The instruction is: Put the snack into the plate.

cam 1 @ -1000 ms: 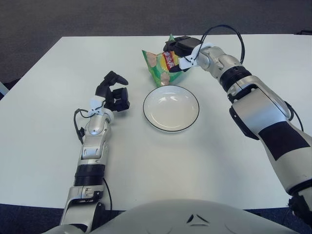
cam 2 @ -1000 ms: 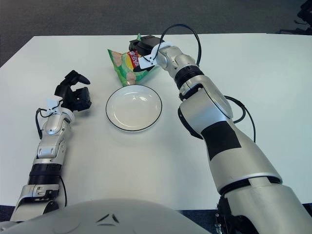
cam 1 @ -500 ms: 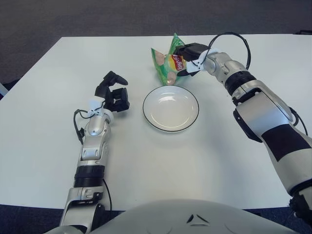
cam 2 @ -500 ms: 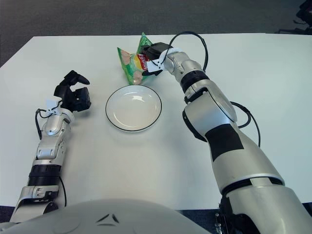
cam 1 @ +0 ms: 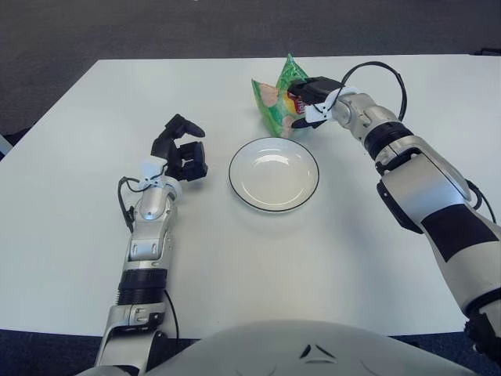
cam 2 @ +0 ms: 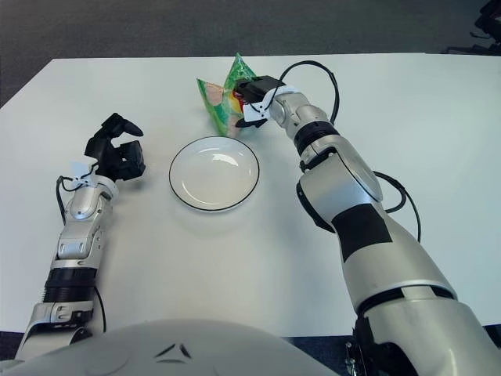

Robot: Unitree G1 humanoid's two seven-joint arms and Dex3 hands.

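A green snack bag is held up off the table just beyond the far rim of the plate. My right hand is shut on the bag's right side and holds it tilted. The white plate with a dark rim sits empty at the middle of the white table. My left hand rests to the left of the plate, fingers curled and holding nothing. The same scene shows in the right eye view, with the bag above the plate.
The white table ends at a dark carpeted floor at the back. A black cable loops over my right forearm. My own body shows at the bottom edge.
My right hand has carried the snack bag to the right and turned it more upright. The left hand and the plate have not moved.
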